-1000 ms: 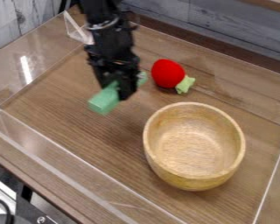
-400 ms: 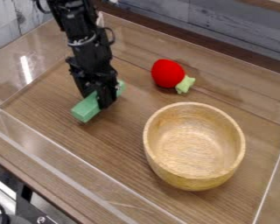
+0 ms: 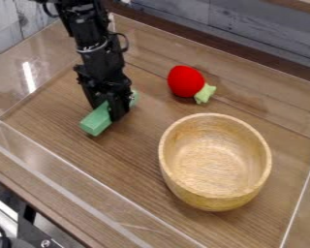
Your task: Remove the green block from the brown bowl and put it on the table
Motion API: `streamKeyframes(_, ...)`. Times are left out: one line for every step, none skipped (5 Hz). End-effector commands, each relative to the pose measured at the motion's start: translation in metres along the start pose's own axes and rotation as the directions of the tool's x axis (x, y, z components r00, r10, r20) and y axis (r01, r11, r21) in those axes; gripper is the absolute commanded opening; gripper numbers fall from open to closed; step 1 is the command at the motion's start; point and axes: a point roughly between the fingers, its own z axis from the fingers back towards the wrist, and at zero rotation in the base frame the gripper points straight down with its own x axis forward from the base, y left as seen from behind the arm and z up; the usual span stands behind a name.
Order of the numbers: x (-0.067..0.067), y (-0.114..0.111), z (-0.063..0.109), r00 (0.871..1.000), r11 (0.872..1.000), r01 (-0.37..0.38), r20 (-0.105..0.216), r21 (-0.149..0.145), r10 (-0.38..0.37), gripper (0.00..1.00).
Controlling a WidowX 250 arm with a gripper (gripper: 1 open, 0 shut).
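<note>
Leftmost, the tool (image 3: pixel 106 105) points straight down with its jaws clamped on the green block (image 3: pixel 96 120), whose lower end looks to be at or just touching the worktop (image 3: pixel 67 184). That low, tilted hold suggests the block is being set down, not carried, so opening the jaws seems the step left. Farther right lies the red ball-shaped toy (image 3: pixel 185 80), well apart from the block and not involved. Rightmost, the brown bowl (image 3: pixel 216 160) stands upright and empty, so the removal itself appears done.
</note>
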Motion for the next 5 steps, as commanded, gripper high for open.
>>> streamKeyframes(0.0109, 0.0007, 0.0083, 0.999, 1.000, 0.007, 0.034, 0.022, -0.008, 0.00)
streamKeyframes(0.0114, -0.0002, 0.0068, 1.000, 1.000, -0.001, 0.029, 0.019, 0.001, 0.00)
streamKeyframes(0.0119, -0.0014, 0.0061, 1.000, 1.000, -0.011, 0.025, 0.017, 0.011, 0.00)
streamKeyframes(0.0129, -0.0034, 0.0069, 1.000, 1.000, -0.021, 0.021, 0.013, 0.021, 0.00)
streamKeyframes(0.0134, -0.0048, 0.0062, 0.999, 1.000, -0.029, 0.016, 0.010, 0.029, 0.00)
